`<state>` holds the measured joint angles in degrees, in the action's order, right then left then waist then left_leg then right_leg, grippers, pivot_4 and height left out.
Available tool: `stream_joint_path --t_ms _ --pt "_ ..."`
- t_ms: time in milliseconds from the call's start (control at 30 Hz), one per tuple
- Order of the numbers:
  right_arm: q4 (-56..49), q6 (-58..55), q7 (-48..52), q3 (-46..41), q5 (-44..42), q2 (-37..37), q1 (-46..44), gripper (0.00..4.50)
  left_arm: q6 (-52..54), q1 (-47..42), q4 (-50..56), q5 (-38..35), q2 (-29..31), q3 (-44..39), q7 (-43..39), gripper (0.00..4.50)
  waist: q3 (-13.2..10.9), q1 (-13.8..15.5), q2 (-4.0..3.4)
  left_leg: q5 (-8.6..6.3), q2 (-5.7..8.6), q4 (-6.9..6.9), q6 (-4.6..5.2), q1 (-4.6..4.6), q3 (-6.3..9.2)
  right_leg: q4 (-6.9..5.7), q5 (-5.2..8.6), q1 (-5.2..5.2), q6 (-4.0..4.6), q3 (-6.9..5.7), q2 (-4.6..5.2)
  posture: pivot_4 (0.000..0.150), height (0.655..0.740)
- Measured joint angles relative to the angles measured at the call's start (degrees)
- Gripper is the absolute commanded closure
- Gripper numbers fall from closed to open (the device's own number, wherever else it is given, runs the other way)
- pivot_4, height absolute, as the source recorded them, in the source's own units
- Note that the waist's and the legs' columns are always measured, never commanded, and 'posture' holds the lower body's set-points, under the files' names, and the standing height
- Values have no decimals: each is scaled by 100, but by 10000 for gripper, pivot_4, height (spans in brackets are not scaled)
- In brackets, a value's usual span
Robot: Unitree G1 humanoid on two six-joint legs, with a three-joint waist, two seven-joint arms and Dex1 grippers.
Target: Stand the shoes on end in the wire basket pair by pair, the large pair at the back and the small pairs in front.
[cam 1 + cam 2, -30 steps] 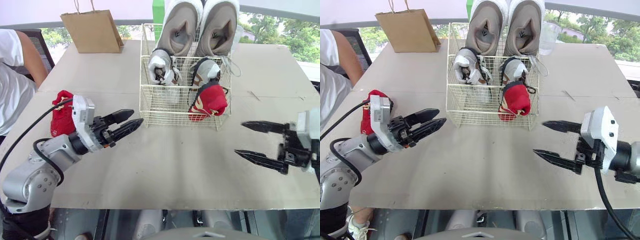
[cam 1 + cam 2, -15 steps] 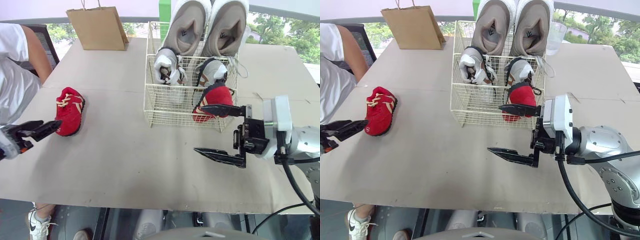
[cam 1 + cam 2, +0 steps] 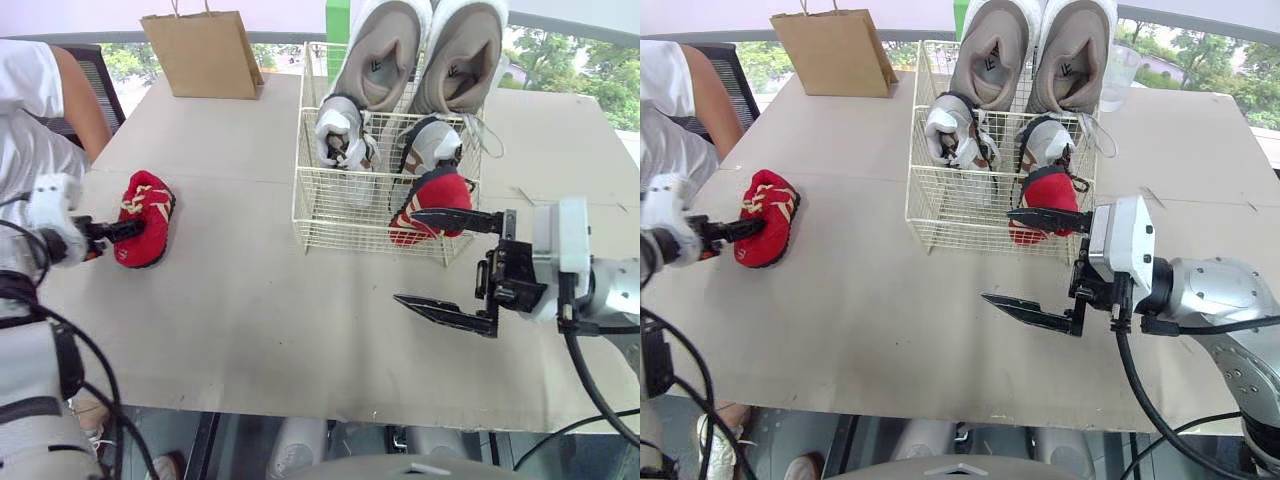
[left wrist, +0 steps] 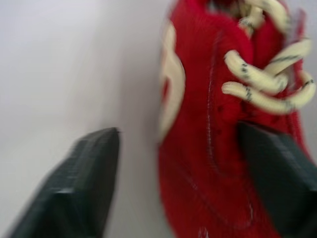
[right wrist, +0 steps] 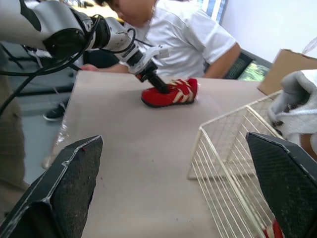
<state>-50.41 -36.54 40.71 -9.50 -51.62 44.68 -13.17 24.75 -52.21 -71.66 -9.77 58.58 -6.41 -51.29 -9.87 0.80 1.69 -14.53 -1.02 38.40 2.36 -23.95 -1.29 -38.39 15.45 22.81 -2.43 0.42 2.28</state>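
One red shoe [image 3: 146, 216] lies on the table [image 3: 280, 300] at the left. My left gripper [image 3: 118, 229] is at its near end, open, with the shoe [image 4: 223, 139] between the fingers [image 4: 74, 188] and a gap showing on one side. The wire basket [image 3: 345, 215] holds the large grey pair [image 3: 385, 50] upright at the back, a small white-grey pair [image 3: 340, 135] in front of it, and the other red shoe [image 3: 432, 198] at its front right. My right gripper [image 3: 446, 266] hangs wide open just in front of that corner, holding nothing.
A brown paper bag [image 3: 205, 55] stands at the back left. A person in a white shirt [image 3: 30, 110] sits at the table's left edge, close to the red shoe. A clear cup [image 3: 1118, 75] stands behind the basket on the right.
My left arm swung from the table's middle out to the left and now straddles the red shoe. My right gripper came in from the far right to the basket's front, then held.
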Motion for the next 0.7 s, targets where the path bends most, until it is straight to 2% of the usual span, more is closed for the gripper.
stream_joint_path --t_ms 100,200,333,400,500,567,633,667,700 --pt "-148 -72 -151 -137 -151 143 185 0 -178 -72 -199 180 -10 -14 -111 34209 3 0 -5 1 4 4 1 16 -3 -27 0 -1 1 6 29 1500 7400" --pt "-290 -97 -317 -275 -295 275 345 0 -142 -91 -356 152 -15 -280 -276 44615 5 21 -8 1 7 19 1 15 3 -43 1 -4 1 -3 36 1500 7400" --pt "-349 -98 -489 -288 -395 366 462 0 -43 -99 -393 90 -50 -543 -556 44878 7 33 -3 1 12 34 2 8 12 -39 1 -13 0 -13 42 1500 7400" --pt "-357 -84 -526 -330 -399 368 618 0 172 -113 -370 -73 -98 -701 -1043 44878 5 33 8 1 13 35 2 1 17 -38 2 -12 0 -21 42 1500 7400" --pt "-334 -71 -539 -445 -395 376 831 0 592 -112 298 -547 -275 -972 -1676 44878 1 15 43 1 8 48 1 -16 40 -38 2 -9 0 -38 40 1500 7400" --pt "-313 -49 -530 -549 -401 396 916 0 1111 153 1585 -1073 -452 -1331 -1695 44878 2 -15 46 1 5 52 1 -22 43 -35 2 -9 0 -17 49 1500 7400" --pt "-269 -38 -511 -645 -430 419 991 0 1430 574 3288 -1566 -794 -1796 -1277 44878 2 -48 40 1 5 52 0 -20 39 -31 1 -10 0 -4 57 1500 7400" --pt "-220 -37 -500 -695 -445 433 1003 0 1494 709 4035 -1784 -1098 -1989 -927 44878 2 -45 40 1 5 52 0 -21 41 -31 1 -9 0 -4 59 1500 7400" --pt "-107 -26 -468 -778 -472 463 1001 0 1507 826 5449 -2191 -1889 -2342 -109 44878 2 -13 40 1 5 55 0 -24 43 -28 0 -10 -2 -7 62 1500 7400"
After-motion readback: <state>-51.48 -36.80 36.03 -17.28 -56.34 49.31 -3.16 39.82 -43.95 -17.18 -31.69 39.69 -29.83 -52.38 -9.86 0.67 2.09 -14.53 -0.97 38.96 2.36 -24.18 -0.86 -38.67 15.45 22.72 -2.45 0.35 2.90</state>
